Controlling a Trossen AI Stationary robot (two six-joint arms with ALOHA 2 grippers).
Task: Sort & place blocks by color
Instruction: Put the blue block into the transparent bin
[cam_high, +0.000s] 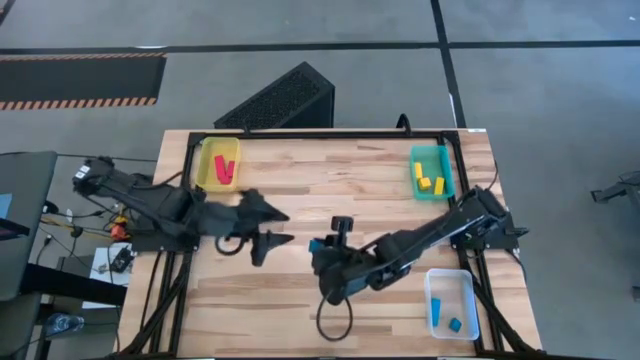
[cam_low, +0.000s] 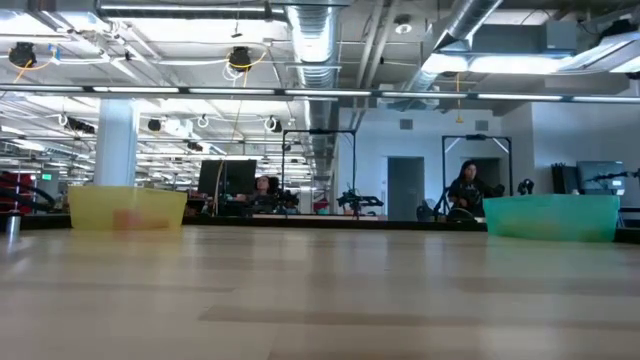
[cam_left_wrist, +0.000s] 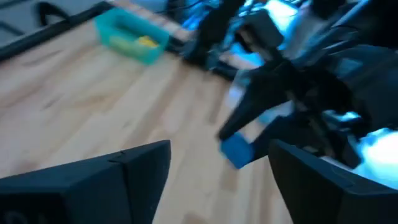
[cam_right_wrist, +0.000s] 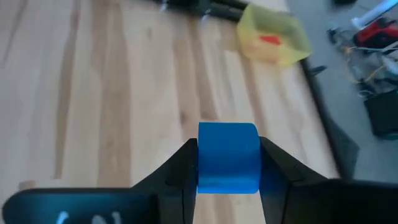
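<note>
We are holding a blue block pinched between the fingers of the right gripper, near the middle of the table and lifted off the wood. The right wrist view shows the pads pressing on two opposite faces, with most of the block standing proud of the fingertips. The left gripper is hovering just to the left of it with its fingers spread and nothing between them.

The other blocks are already lying in their trays: red blocks in the yellow tray at the far left, yellow blocks in the teal tray at the far right, and blue blocks in the clear tray at the near right. So we are judging that this block belongs in the clear tray, and that it may be the last one out, since no loose block is showing on the wood.

To do the carry well, we are advising these points:

- We are keeping the pinch firm, since the hold is only on the block's lower part.
- We are swinging the right arm back toward the near right corner, high enough to pass over the tray's rim.
- We are stopping above a bare patch of the tray, beside the blue pieces rather than on them.
- We are lowering before opening, so the block is not bouncing out.
- We are leaving the left arm where it is, well out of the path.
</note>
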